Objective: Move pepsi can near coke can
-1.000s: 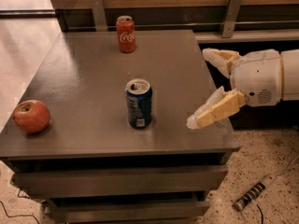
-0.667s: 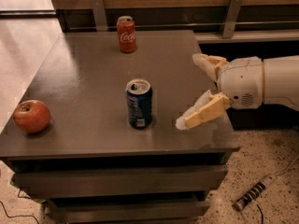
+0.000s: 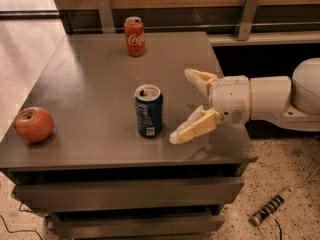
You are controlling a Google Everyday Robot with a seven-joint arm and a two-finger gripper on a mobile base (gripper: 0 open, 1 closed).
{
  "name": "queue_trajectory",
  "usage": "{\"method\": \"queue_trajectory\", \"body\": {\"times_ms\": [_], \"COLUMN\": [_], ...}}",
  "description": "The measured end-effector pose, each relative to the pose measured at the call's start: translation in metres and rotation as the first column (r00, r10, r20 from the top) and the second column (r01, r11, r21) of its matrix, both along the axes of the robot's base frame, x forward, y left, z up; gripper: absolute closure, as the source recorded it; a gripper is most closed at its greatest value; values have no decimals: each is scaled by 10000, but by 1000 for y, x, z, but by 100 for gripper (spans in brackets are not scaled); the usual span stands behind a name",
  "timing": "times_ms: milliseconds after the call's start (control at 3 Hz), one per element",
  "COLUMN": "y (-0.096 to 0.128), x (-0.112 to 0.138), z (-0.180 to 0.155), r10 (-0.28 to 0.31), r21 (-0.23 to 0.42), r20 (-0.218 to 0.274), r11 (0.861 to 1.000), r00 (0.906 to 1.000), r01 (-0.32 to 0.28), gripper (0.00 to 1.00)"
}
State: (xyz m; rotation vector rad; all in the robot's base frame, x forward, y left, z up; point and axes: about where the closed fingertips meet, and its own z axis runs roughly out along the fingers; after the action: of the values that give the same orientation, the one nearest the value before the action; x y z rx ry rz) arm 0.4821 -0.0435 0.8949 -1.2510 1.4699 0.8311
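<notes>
The pepsi can (image 3: 148,111), dark blue with an open silver top, stands upright near the front middle of the grey table (image 3: 95,69). The coke can (image 3: 135,36), red with white script, stands upright at the table's far edge, well behind the pepsi can. My gripper (image 3: 181,105) reaches in from the right, just right of the pepsi can and apart from it. It is open: one cream finger (image 3: 199,77) points toward the back, the other (image 3: 192,128) toward the front edge. It holds nothing.
A red apple (image 3: 33,124) lies at the front left of the table. A wooden wall with metal brackets (image 3: 247,15) runs behind. Drawers sit below the tabletop. A power strip (image 3: 268,211) lies on the floor at the right.
My gripper and arm have moved left over the table toward the pepsi can, still open. The cans and the apple have not moved.
</notes>
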Motion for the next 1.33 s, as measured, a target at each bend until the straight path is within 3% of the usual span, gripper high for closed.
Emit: {"method": "queue_trajectory", "body": {"times_ms": [333,667,1000,1333], "y": [36,51,71,73], "x": [-2,-4,-6,-6], "z": [-16,-21,-21,-20], "r10": [776,1097,1551,1579], "r21": [921,1224,1557,1540], "r20": [78,113,281,290], "r11": [9927,9863,9752,9750], "r00": [9970,9939,9875,9870], "r01": [-780,-1103,-1576,-1605], "gripper": [0,0,18,41]}}
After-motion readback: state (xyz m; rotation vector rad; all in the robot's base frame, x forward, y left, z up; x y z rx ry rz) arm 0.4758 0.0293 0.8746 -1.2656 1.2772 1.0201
